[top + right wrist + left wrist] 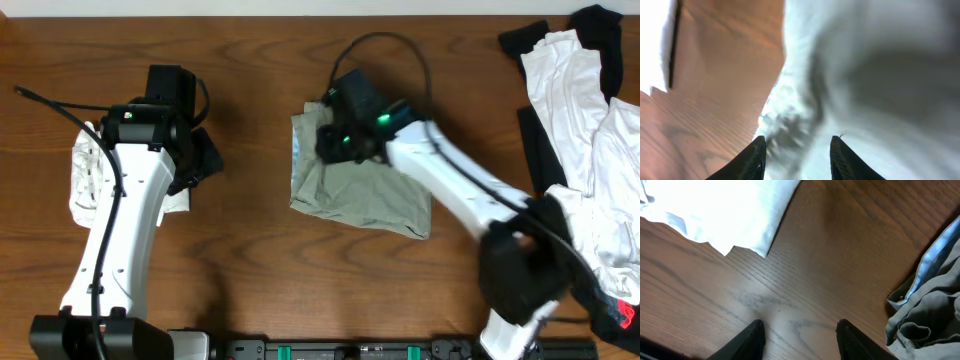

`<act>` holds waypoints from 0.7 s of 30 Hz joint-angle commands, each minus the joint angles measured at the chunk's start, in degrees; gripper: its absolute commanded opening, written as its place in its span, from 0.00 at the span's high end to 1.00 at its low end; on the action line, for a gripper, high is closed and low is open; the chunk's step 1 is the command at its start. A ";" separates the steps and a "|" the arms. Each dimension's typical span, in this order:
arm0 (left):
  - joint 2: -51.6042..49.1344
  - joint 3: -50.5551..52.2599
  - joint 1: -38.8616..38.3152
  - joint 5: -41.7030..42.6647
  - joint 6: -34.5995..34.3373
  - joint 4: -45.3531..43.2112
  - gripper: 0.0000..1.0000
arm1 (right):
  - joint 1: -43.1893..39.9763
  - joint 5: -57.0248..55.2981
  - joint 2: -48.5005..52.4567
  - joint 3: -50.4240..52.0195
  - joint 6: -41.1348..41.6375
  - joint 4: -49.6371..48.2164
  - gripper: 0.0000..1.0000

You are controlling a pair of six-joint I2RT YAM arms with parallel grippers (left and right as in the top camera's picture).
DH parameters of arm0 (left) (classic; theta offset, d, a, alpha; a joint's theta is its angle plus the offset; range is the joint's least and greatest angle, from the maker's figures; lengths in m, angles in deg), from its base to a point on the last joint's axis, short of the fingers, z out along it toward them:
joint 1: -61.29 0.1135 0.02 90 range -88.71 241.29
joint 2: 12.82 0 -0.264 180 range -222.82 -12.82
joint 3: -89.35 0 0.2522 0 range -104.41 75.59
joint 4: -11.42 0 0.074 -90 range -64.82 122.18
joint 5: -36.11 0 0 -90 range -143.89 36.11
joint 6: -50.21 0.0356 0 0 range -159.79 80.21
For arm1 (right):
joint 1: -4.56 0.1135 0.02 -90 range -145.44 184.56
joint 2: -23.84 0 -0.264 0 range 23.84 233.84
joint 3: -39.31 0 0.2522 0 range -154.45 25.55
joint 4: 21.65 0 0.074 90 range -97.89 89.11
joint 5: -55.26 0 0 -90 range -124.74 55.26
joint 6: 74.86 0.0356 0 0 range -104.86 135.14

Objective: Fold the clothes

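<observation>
A khaki-green garment (355, 190) lies folded into a rough square at the table's middle. My right gripper (335, 140) hovers over its upper left part; in the right wrist view its fingers (796, 150) are open with the blurred green cloth (865, 75) just beneath them. My left gripper (200, 160) is open and empty over bare wood, left of the garment; in the left wrist view (800, 335) the green cloth's edge (930, 305) shows at the right. A folded white garment (90, 175) lies under the left arm, also seen in the left wrist view (715, 210).
A heap of white and black clothes (585, 120) lies at the table's right edge, reaching from the far corner toward the front. The right arm (470, 190) crosses over the green garment's right side. The table is dark wood (250, 250).
</observation>
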 commanded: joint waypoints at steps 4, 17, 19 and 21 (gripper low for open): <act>0.20 0.00 -0.74 10.40 1.68 -1.31 0.48 | -10.49 -3.26 -10.67 -0.85 -2.21 5.60 0.59; -1.60 0.07 -20.00 23.43 18.40 -13.70 0.48 | -15.12 -4.39 -0.72 1.53 -2.58 14.32 0.79; -2.97 0.07 -22.27 22.03 18.80 -14.67 0.47 | -15.10 -4.55 1.62 1.53 -2.60 14.32 0.80; -4.81 0.07 -23.65 19.82 18.78 -15.47 0.48 | -15.10 -4.55 3.52 1.53 -2.60 14.32 0.82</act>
